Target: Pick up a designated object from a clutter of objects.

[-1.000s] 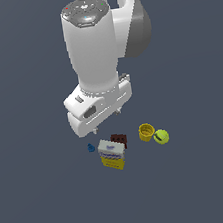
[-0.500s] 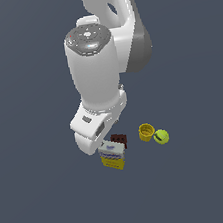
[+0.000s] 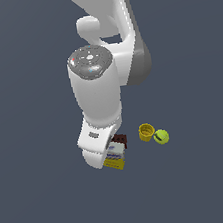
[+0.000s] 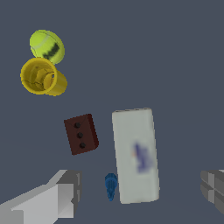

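1. Gripper [image 4: 140, 194] fingers [image 4: 57, 199] spread apart, nothing held; the carton box [image 4: 135, 153] lies between them, below.
2. Tiny blue piece [image 4: 111, 185] just beside the box.
3. Dark brown-red block [image 4: 81, 134] near the box.
4. Yellow cup [image 4: 41, 78] touching the yellow-green ball [image 4: 47, 45], farthest out.
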